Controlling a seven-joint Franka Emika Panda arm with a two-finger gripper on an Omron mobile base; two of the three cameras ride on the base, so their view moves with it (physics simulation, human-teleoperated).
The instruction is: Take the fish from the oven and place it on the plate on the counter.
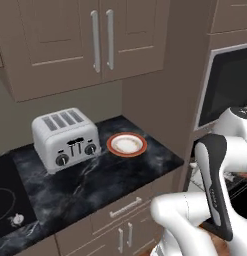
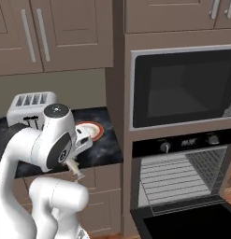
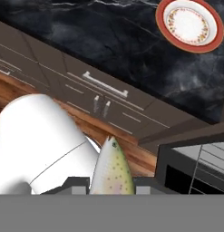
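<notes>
- The gripper (image 3: pixel 111 181) is closed on the fish (image 3: pixel 111 170); in the hand view the speckled body rises between the dark finger tips, head pointing away from the camera.
- The fish hangs above the wooden floor, just in front of the drawers, not over the bench (image 3: pixel 86 36).
- The plate (image 1: pixel 126 144) sits bare on the bench, just beside the toaster (image 1: pixel 65 138).
- The oven (image 2: pixel 182 182) stands open, its wire rack showing.
- In the right base view a thin pale shape under the wrist is probably the fish.
</notes>
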